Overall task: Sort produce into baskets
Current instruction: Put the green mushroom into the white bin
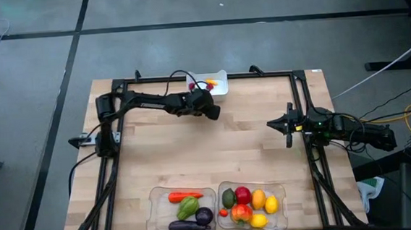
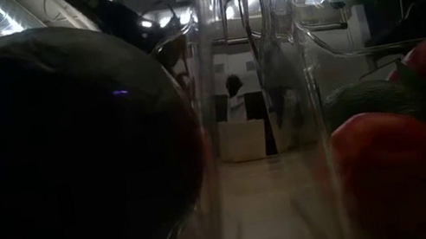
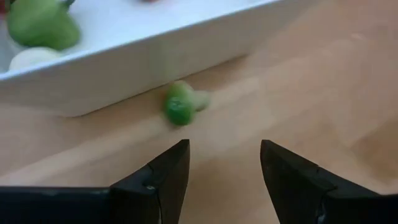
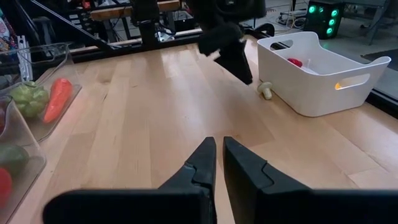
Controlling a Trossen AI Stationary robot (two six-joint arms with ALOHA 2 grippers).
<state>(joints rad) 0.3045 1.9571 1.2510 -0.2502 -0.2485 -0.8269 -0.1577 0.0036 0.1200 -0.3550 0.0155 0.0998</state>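
A small green piece of produce [image 3: 182, 106] lies on the wooden table against the outer wall of the white bin [image 3: 143, 50], and it also shows beside the bin in the right wrist view [image 4: 266, 90]. My left gripper [image 3: 224, 165] hangs open just short of it, slanting down, with nothing between its fingers. It stands by the bin [image 1: 215, 85] at the table's far edge [image 1: 209, 109]. Inside the bin lie a green piece [image 3: 40, 25] and a pale one [image 3: 30, 58]. My right gripper [image 4: 219, 155] waits shut at the table's right side [image 1: 287, 124].
Two clear trays stand at the near edge. The left one [image 1: 154, 205] holds a carrot [image 1: 181, 196], a green pepper [image 1: 188, 207] and an eggplant [image 1: 191, 223]. The right one [image 1: 280, 197] holds an apple [image 1: 243, 195], lemons and other fruit. Bare wood lies between the trays and the bin.
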